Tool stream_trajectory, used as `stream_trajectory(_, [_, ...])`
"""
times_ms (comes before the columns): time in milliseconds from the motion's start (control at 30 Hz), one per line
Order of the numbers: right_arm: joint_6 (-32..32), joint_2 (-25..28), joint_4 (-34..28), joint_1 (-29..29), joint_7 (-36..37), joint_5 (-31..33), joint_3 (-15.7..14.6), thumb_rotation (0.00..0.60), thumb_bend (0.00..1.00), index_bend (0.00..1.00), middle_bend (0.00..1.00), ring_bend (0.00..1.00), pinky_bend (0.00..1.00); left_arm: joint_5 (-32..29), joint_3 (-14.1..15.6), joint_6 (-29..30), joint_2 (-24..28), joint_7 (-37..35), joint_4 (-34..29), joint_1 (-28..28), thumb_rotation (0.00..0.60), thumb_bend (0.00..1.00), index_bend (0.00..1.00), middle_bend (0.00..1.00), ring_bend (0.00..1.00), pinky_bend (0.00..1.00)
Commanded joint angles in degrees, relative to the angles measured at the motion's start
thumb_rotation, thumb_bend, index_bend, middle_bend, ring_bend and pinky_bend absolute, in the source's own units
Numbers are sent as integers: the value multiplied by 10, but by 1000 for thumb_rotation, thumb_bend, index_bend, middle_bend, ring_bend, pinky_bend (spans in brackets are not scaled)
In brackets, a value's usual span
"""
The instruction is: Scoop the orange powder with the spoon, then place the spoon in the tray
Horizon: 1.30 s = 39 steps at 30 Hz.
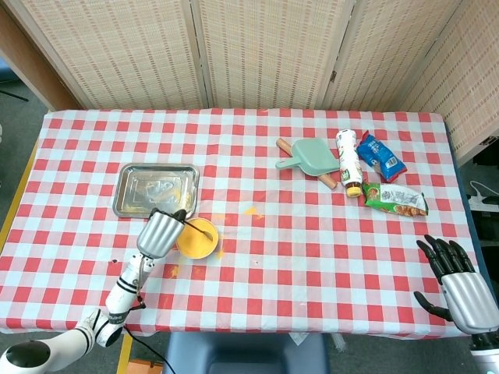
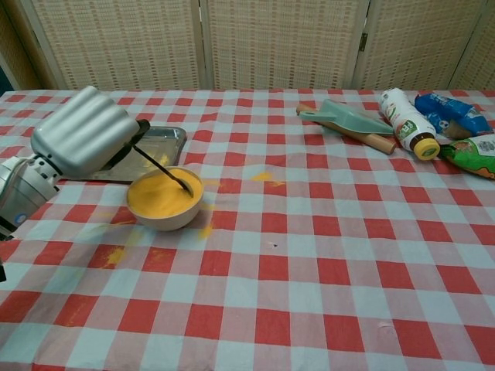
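Observation:
A small bowl full of orange powder stands on the checked cloth, just in front of the steel tray. My left hand grips a dark-handled spoon from the bowl's left. The spoon slants down to the right with its tip in the powder near the bowl's far right rim. My right hand hovers at the table's near right corner with its fingers spread and nothing in it; the chest view does not show it.
Orange powder is spilled on the cloth near the bowl. At the far right lie a green dustpan on a wooden roller, a white bottle, a blue packet and a green packet.

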Motion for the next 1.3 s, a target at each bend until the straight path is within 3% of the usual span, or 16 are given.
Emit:
stream_trajectory(33, [0, 0, -1, 0, -2, -1, -1, 600, 189, 0, 0, 0, 0, 5, 6, 4, 4, 2, 3, 5, 600, 788, 954, 1000, 1000, 1000])
stream_trajectory(233, [-2, -3, -1, 0, -7, -3, -2, 600, 189, 0, 0, 0, 0, 15, 14, 15, 24, 11, -15, 14, 600, 788, 953, 1000, 1000, 1000])
stream_trajectory(667, [-6, -6, -4, 1, -18, -4, -3, 600, 189, 0, 0, 0, 0, 5, 16, 14, 81, 17, -133, 47, 600, 784, 953, 1000, 1000, 1000])
stream_trajectory(933, [-4, -4, -4, 1, -14, -7, -4, 600, 189, 0, 0, 0, 0, 1, -19, 33, 85, 22, -181, 40, 600, 785, 953, 1000, 1000, 1000])
stream_trajectory(1133, [1, -2, -1, -1, -5, -6, -3, 600, 189, 0, 0, 0, 0, -16, -49, 29, 64, -9, -144, 26, 600, 786, 953, 1000, 1000, 1000])
stream_trajectory(1300, [-2, -2, -1, 0, -6, -4, -2, 600, 189, 0, 0, 0, 0, -59, -92, 5, 34, -51, -90, 5, 600, 783, 953, 1000, 1000, 1000])
